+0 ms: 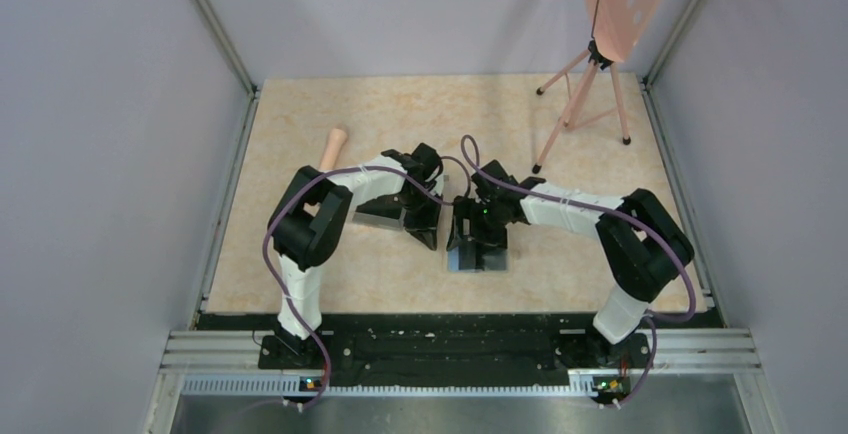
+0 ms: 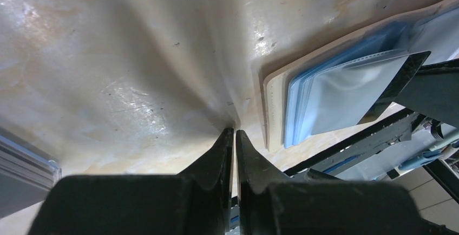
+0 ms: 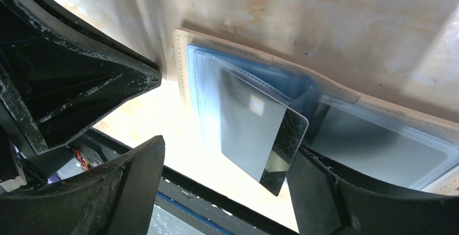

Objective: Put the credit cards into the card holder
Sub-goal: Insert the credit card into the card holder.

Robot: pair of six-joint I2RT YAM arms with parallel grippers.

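The card holder (image 3: pixel 227 45) lies open on the table, tan rim around grey-blue clear sleeves. One black credit card (image 3: pixel 287 148) sits mostly inside a sleeve, its dark end sticking out. My right gripper (image 3: pixel 227 164) is open and straddles that sleeve, its right finger (image 3: pixel 314 181) right beside the card's exposed end. My left gripper (image 2: pixel 234 133) is shut and empty, tips down on the table just left of the card holder (image 2: pixel 273 105). The same card (image 2: pixel 403 75) shows there. In the top view only my right gripper is over the card holder (image 1: pixel 478 260).
A clear plastic box (image 2: pixel 21 164) lies left of my left gripper. A tan wooden handle (image 1: pixel 333 146) lies at the back left. A pink perforated board on a tripod (image 1: pixel 590 104) stands at the back right. Walls close in both sides.
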